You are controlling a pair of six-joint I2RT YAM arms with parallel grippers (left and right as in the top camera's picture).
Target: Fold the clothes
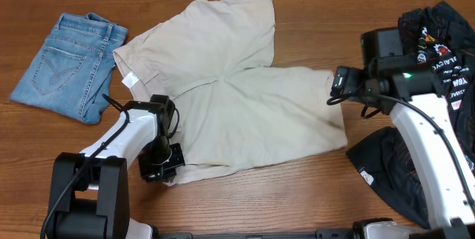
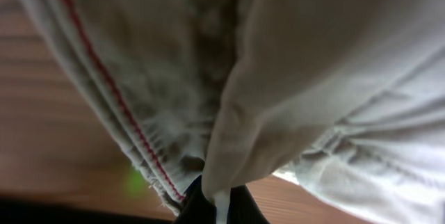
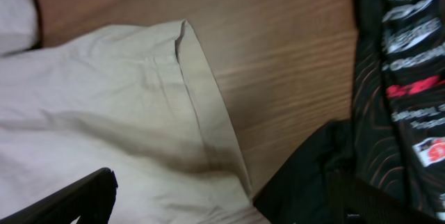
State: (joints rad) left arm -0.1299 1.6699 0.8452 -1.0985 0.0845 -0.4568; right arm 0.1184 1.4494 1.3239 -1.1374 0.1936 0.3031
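I get an evenly lit, sharp overhead feed; my left wrist view is dim and blurred, plain beige cotton shorts (image 2: 313, 64) pressed close.

I see bare table (image 1: 326, 16) along the far edge, right of the beige shorts (image 1: 237, 98), and a wide bare strip in front of them. The denim (image 1: 70, 64) nearly touches their left side. The jersey (image 1: 434, 35) crowds my right gripper (image 1: 335, 89) from the right and on the near side.
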